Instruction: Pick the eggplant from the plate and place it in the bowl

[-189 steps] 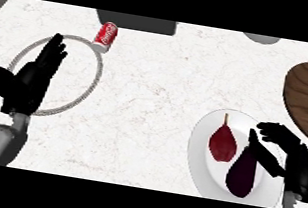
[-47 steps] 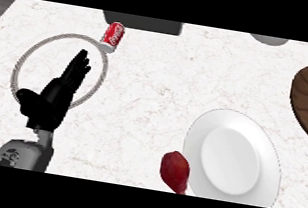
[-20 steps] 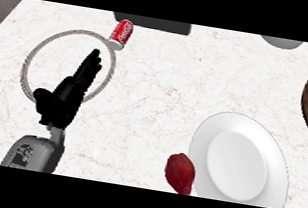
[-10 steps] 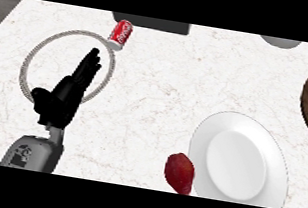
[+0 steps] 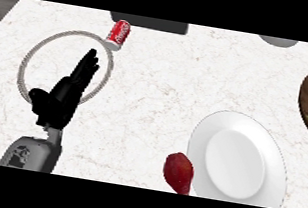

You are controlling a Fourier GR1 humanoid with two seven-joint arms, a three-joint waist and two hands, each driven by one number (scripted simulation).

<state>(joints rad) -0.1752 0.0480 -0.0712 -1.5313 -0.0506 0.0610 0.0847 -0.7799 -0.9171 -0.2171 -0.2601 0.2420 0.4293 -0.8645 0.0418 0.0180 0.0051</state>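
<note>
Bright, even light; counter (image 5: pixel 161 77) w/o glare, shadows faint

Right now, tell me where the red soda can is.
In the head view, the red soda can lies on its side at the counter's far left, touching the wire ring's far rim, beyond the left hand.

Left hand (image 5: pixel 65 93) at view's left, open, fingers straight and pointing up and slightly right, thumb out to the left. Grey forearm enters from lower edge. Right hand not visible.
</note>
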